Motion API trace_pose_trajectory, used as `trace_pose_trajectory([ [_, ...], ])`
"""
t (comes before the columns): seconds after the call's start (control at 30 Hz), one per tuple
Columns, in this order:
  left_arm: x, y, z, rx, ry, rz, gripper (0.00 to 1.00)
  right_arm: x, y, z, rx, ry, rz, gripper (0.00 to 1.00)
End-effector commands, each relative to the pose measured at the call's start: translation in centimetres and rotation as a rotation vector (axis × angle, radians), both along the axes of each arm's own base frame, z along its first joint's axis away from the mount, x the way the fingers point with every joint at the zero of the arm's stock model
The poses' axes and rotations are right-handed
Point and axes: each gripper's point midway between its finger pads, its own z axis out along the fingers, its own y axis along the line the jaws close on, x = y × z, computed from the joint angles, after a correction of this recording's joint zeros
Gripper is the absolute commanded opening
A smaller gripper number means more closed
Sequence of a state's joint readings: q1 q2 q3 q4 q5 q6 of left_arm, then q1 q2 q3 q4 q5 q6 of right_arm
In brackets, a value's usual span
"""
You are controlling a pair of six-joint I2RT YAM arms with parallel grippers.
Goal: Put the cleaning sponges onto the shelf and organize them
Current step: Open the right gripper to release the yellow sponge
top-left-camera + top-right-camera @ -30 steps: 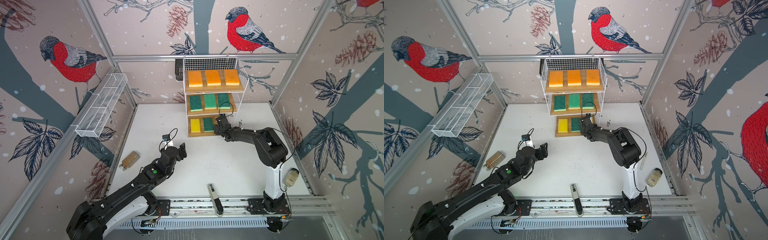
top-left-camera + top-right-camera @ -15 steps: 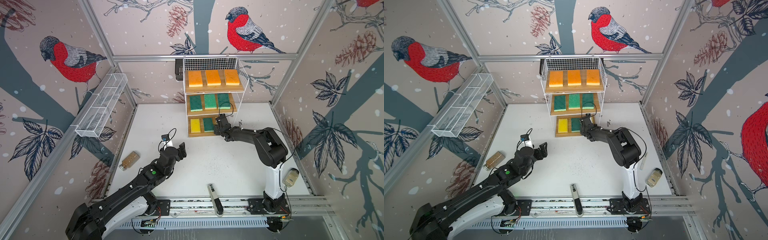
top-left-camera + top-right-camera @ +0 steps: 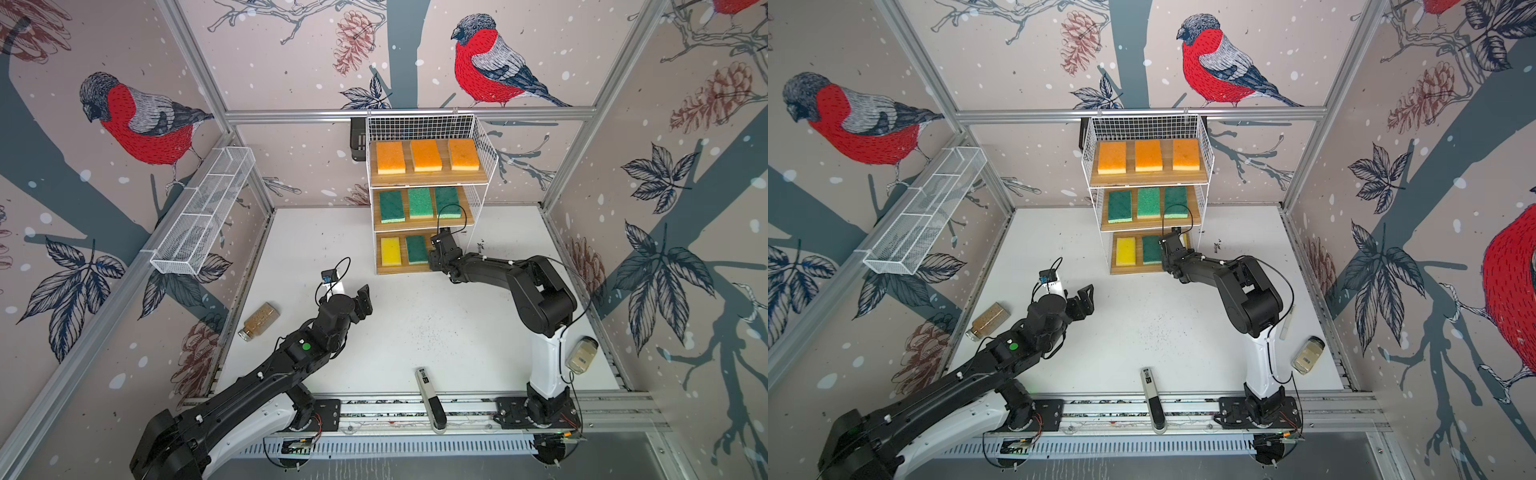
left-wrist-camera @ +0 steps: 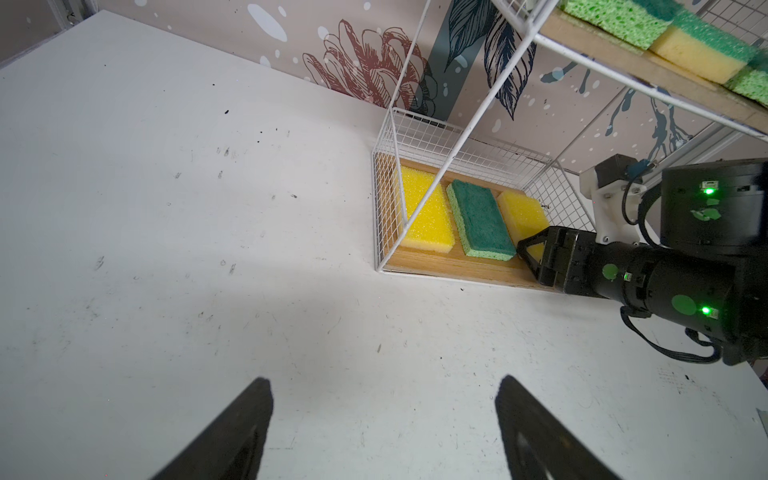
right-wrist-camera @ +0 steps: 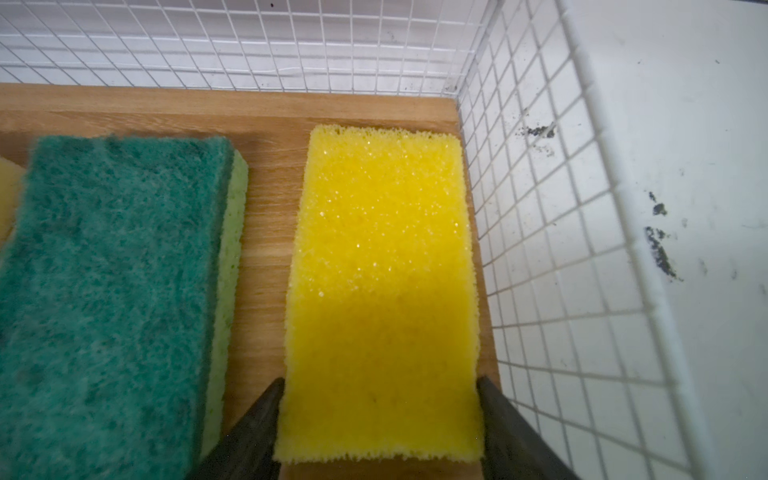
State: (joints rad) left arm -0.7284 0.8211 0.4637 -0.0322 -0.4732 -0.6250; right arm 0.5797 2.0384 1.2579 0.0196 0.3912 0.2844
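- Nothing visible has shifted since a second ago: both arms and every sponge sit where they were.
- Nearest, a slim white-and-black handheld device (image 3: pixel 430 399) lies across the front edge of the scuffed white table (image 3: pixel 415 324).
- Over bare tabletop the left gripper (image 3: pixel 362 300) hangs empty, its black fingers spread wide.
- A clear rectangular jar of brown grains (image 3: pixel 259 321) lies on its side at the table's left edge.
- A pale round jar (image 3: pixel 582 355) lies near the right edge.
- Farther in, the right gripper (image 5: pixel 380 380) reaches into the lowest tier of the white wire-grid shelf (image 3: pixel 482 141).
- Its dark fingers flank the near end of a coarse, porous yellow foam sponge (image 5: pixel 382 257), right at its long sides. Whether they squeeze it I cannot tell.
- That sponge lies flat on the light-wood bottom board (image 5: pixel 266 124), just beside the wire side wall. In both top views the gripper's body hides most of it.
- Beside it lies a fuzzy green-topped sponge (image 5: pixel 112 270) with a pale underlayer, then a second yellow sponge (image 3: pixel 390 250).
- On the middle board, three green-topped sponges (image 3: pixel 419 202) lie in a row.
- On the top board lie three orange sponges (image 3: pixel 426 155).
- A long white mesh trough (image 3: pixel 199 216) hangs on the left wall.
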Motion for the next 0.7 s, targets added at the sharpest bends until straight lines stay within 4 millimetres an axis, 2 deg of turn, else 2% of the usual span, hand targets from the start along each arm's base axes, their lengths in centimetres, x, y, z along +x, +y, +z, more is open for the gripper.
trace_pose_trajectory([
  [0.0, 0.2, 0.0, 0.5, -0.018, -0.017, 0.007, 0.85, -0.1, -0.9, 0.3, -0.039, -0.005, -0.019, 0.69],
  [0.5, -0.1, 0.2, 0.7, -0.033, -0.023, 0.014, 0.85, -1.2, -0.6, 0.1, -0.02, 0.014, -0.013, 0.68],
  [0.67, -0.1, 0.4, 0.6, -0.032, -0.019, 0.022, 0.85, -1.0, -0.6, 0.0, -0.027, 0.012, -0.012, 0.69],
])
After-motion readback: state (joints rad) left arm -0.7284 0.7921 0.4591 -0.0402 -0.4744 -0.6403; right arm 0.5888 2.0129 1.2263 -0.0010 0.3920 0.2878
